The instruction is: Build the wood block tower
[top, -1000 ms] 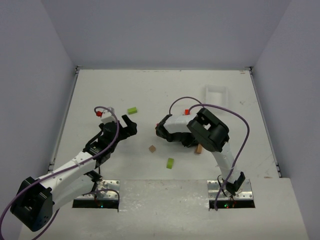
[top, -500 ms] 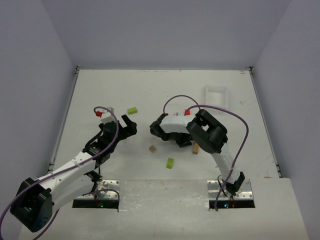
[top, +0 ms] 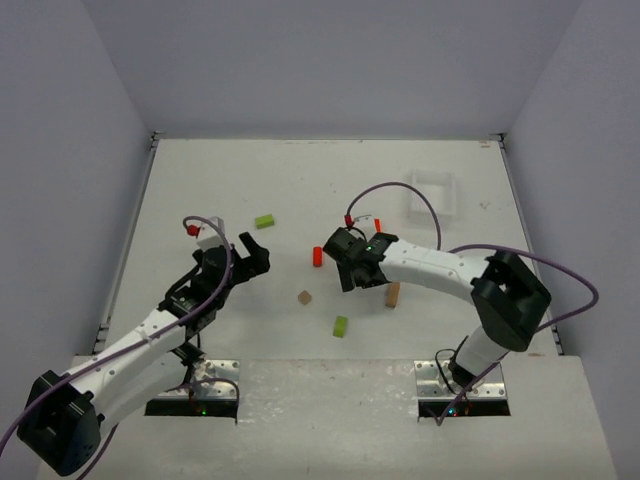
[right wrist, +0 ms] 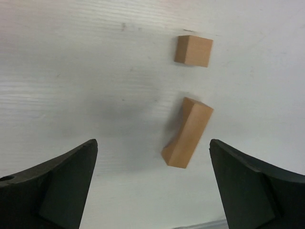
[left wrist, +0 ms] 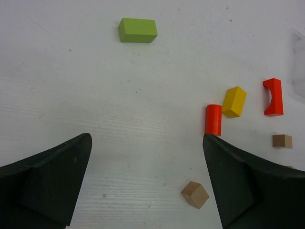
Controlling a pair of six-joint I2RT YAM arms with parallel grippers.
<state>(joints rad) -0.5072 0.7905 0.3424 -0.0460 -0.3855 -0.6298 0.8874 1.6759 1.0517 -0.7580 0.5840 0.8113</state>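
Note:
The wood blocks lie singly on the white table and no tower is in view. The left wrist view shows a green bar (left wrist: 137,30), a red cylinder (left wrist: 213,119), a yellow block (left wrist: 234,101), a red arch (left wrist: 273,97) and two brown cubes (left wrist: 194,194) (left wrist: 282,140). My left gripper (left wrist: 147,138) (top: 250,258) hangs open and empty, left of the cylinder (top: 318,256). My right gripper (top: 350,272) (right wrist: 152,143) is open, empty, just right of that cylinder. Below it lie a brown bar (right wrist: 187,138) (top: 392,294) and a brown cube (right wrist: 193,50).
A second green block (top: 341,326) lies toward the near edge, and a brown cube (top: 304,297) sits between the two grippers. A white tray (top: 433,192) stands at the back right. The right arm's elbow (top: 510,290) juts out to the right. Walls enclose the table.
The right gripper has gone from shut to open. Its elbow has swung out to the right. The red cylinder now shows on the table left of that gripper. The left arm barely moved.

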